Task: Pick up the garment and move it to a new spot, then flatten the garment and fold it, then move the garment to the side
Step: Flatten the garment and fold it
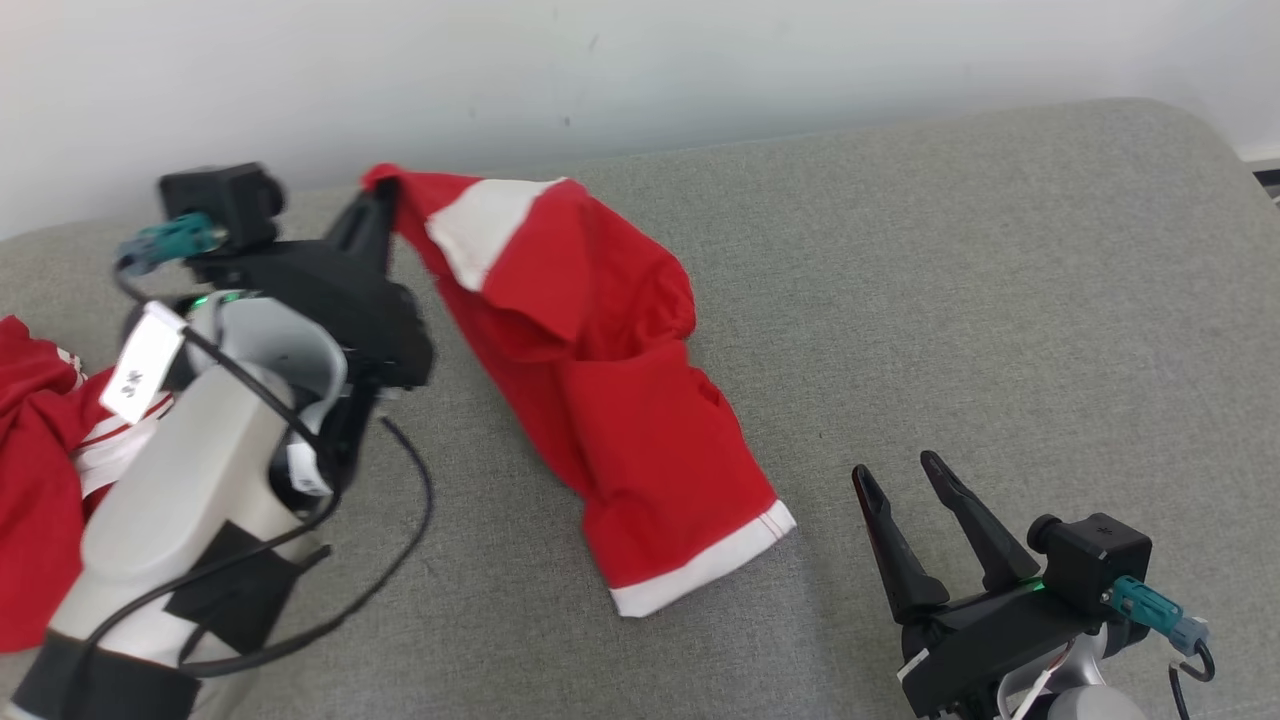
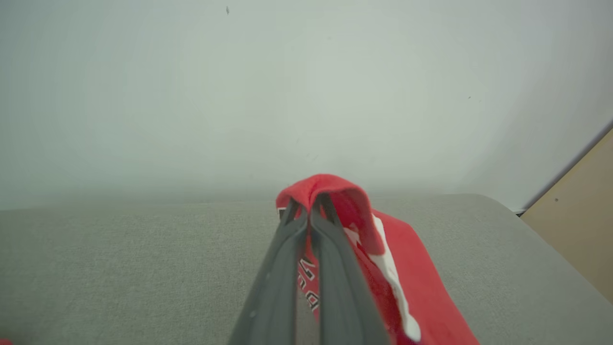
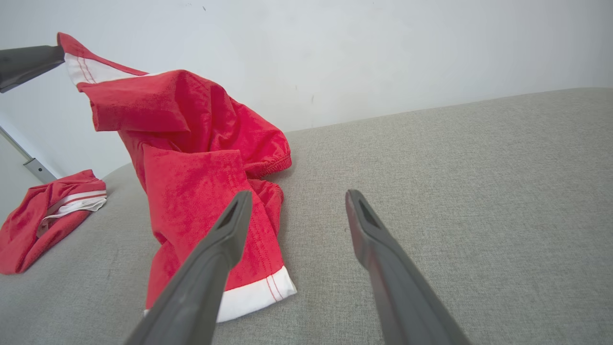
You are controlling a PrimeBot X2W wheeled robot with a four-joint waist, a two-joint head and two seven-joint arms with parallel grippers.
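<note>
Pinched between the pressed-together fingers of the left claw point(image 1: 385, 197): one white-banded corner of the red fabric garment with white hem bands point(image 1: 600, 400), held up near the far left edge of the grey woven-fabric sofa cushion point(image 1: 1000, 300), close to the white wall point(image 1: 700, 60). Draped from there in a crumpled diagonal toward the middle of the cushion, with the lower white hem lying on the fabric and only the top part raised. Spread wide and holding nothing, low near the front right corner: the right claw point(image 1: 896, 466), near that lower hem without touching it. Bunched at the left edge, well apart: a second red garment with white stripes point(image 1: 35, 500). Judged as the carry to a new spot, nearly over. Risk of the thin pinch slipping, with only a small fold of cloth in the fingertips against the drag of the trailing part on the rough cushion. Risk too of dragging rather than lifting, and so of rolling the hem under and adding creases to undo at flattening. Possible snag on the loose black cable point(image 1: 428, 490) by the left forearm; possible landing too near the second garment and tangling the two.
</note>
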